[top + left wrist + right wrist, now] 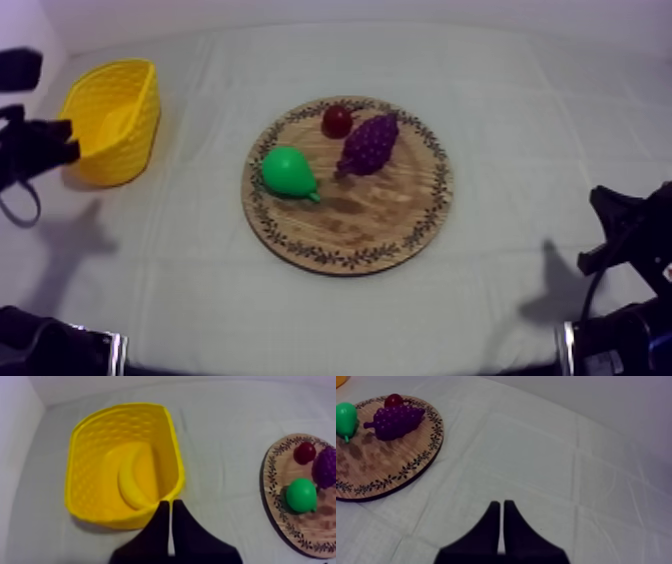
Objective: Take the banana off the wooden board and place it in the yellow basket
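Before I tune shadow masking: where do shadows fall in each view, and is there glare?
Top view: soft dark shadows on the cloth at both sides, and the pear shades the wooden board. Left wrist view: a thin shadow under the yellow basket. Right wrist view: even light, no glare.

1. The right end effector (502,507) hovers over the cloth-covered table (546,451), its black fingers pressed together in a narrow wedge.
2. Well apart lies the wooden board (386,468).
3. On it sit a green pear (346,418), purple grapes (398,420) and a small red fruit (393,399).
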Action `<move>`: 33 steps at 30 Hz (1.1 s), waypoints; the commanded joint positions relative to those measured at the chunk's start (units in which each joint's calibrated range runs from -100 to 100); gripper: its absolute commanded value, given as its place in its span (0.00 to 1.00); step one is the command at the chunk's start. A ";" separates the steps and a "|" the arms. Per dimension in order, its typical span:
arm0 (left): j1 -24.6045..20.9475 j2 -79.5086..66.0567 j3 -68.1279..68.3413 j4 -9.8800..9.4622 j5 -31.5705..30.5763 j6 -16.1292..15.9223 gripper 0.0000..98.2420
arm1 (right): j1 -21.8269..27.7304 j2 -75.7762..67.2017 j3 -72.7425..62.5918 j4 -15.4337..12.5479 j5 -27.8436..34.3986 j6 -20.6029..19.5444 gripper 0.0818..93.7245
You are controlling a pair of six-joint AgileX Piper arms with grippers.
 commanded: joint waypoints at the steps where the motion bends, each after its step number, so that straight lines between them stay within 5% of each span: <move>1: 0.79 -19.75 10.35 -0.20 -0.18 0.60 0.00 | -0.03 -0.04 -0.03 -0.03 -0.02 -0.04 0.00; 6: 1.02 -32.28 19.70 -0.70 1.88 1.98 0.00 | -0.03 -0.04 -0.03 -0.03 -0.02 -0.04 0.00; 9: -1.02 -39.12 24.08 1.48 5.03 -0.17 0.00 | -0.03 -0.04 -0.03 -0.03 -0.02 -0.02 0.00; 14: -2.00 -43.97 26.43 1.59 8.67 -1.23 0.00 | -0.03 -0.04 -0.03 -0.03 -0.02 -0.03 0.00; 23: -3.36 -44.91 29.48 0.33 0.66 9.57 0.00 | -0.03 -0.04 -0.03 -0.03 -0.02 -0.01 0.00; 33: -3.44 -44.95 29.88 0.19 -0.67 11.06 0.00 | -0.03 -0.04 -0.03 -0.03 -0.02 -0.02 0.00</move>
